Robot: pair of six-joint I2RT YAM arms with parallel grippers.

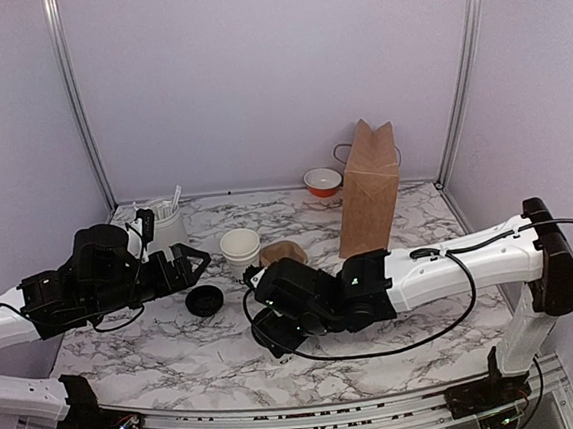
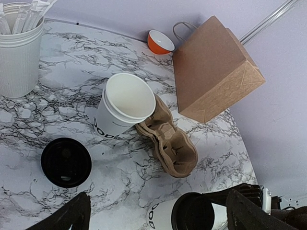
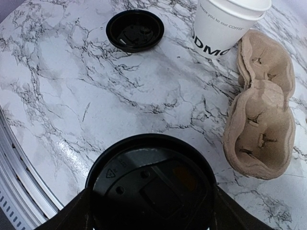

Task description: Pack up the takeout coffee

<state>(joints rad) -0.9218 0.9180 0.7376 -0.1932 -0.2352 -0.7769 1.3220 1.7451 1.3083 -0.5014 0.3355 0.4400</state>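
The takeout coffee (image 2: 187, 213) stood on the table (image 3: 72, 96) between the fingers of the right gripper (image 3: 151, 215) (squeezing yet or not, I could not tell), the left gripper (image 2: 160, 213) gaped wide, and this light, squashy paper cup looked best held softly round its sides under the lid (image 3: 153, 182).

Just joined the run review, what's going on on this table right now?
The right gripper has its fingers on either side of the upright, lidded takeout coffee; whether it grips yet is unclear. The left gripper hangs open near a loose black lid. The cardboard cup carrier and the brown paper bag are untouched, so nothing is packed yet.
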